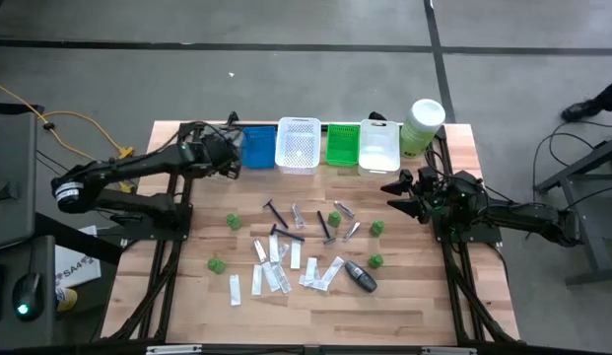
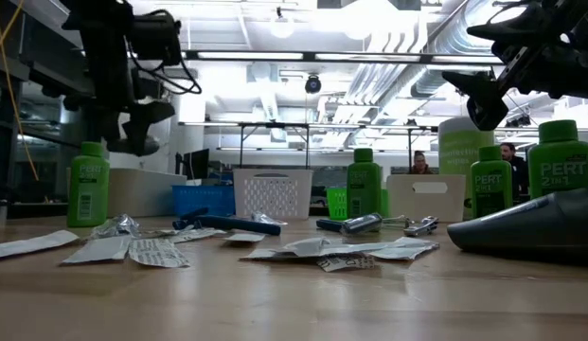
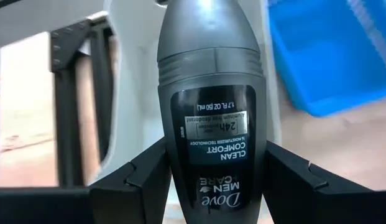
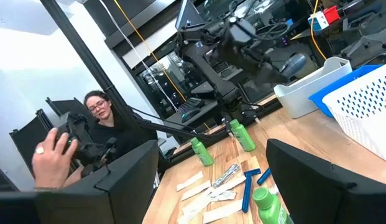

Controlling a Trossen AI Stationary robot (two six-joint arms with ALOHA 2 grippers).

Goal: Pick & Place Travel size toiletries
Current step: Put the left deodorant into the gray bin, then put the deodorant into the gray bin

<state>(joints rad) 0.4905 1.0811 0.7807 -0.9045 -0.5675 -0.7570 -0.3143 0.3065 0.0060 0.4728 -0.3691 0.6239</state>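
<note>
On my desk the baskets line the far edge. My left gripper hangs beside the blue one — fingers clamped on a grey deodorant. My right gripper waits far right, fingers spread. Green bottles, razors and sachets litter the middle.
</note>
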